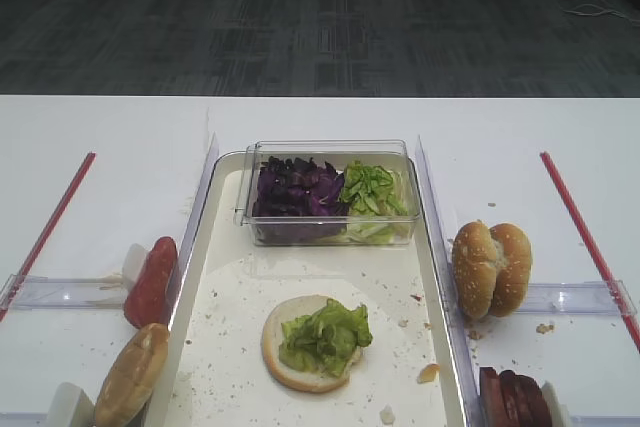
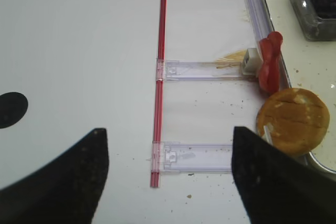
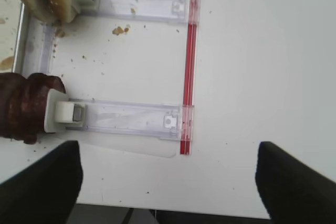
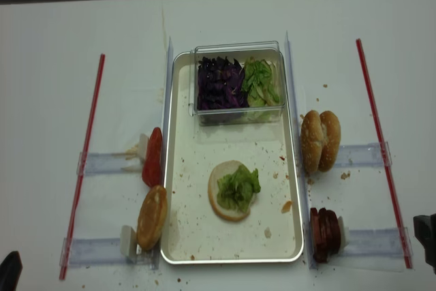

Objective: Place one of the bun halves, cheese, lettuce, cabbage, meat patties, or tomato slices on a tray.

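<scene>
On the left we see the left pincer [image 2: 168, 182], its dark fingers spread wide and holding nothing, tips cut off at the frame edge. Beside the tray [image 4: 178, 168], tomato slices [image 4: 153, 157] and a bun [image 4: 152, 217] stand on edge. On the tray a bun half [image 4: 226, 192] lies flat under lettuce [image 4: 240, 186]. The meat patties [image 4: 324, 234] are stacked right, half cropped; the right pincer [image 3: 168, 174] gapes empty.

The meat patties [image 1: 514, 399] and lower bun half [image 1: 131, 375] are cropped.
</scene>
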Robot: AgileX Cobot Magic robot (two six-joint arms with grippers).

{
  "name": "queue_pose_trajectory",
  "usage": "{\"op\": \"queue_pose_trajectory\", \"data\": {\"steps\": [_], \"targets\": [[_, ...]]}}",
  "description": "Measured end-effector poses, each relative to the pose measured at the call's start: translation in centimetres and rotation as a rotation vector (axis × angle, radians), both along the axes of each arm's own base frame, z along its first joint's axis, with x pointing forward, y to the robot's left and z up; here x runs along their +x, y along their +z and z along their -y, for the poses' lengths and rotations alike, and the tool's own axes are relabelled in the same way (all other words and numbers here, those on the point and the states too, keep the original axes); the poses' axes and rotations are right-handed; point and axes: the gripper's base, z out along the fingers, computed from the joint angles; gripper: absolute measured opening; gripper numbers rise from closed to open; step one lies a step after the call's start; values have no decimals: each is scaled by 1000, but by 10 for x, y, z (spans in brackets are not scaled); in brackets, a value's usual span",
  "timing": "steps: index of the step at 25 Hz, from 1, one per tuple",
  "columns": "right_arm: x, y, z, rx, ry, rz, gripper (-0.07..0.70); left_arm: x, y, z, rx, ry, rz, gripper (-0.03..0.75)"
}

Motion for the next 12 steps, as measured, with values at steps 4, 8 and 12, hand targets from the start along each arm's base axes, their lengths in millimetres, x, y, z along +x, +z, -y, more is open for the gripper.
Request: {"op": "queue_pose_trajectory", "data": {"steps": [4, 8, 12], "targets": [[-16, 6, 0, 2, 0, 107, 689, 0, 0, 0, 0, 0, 0, 490], [-30, 10, 0, 3, 1, 196, 689, 0, 0, 0, 0, 0, 0, 490], [-43, 12, 1, 5, 1, 283, 689, 0, 0, 0, 0, 0, 0, 490]]}}
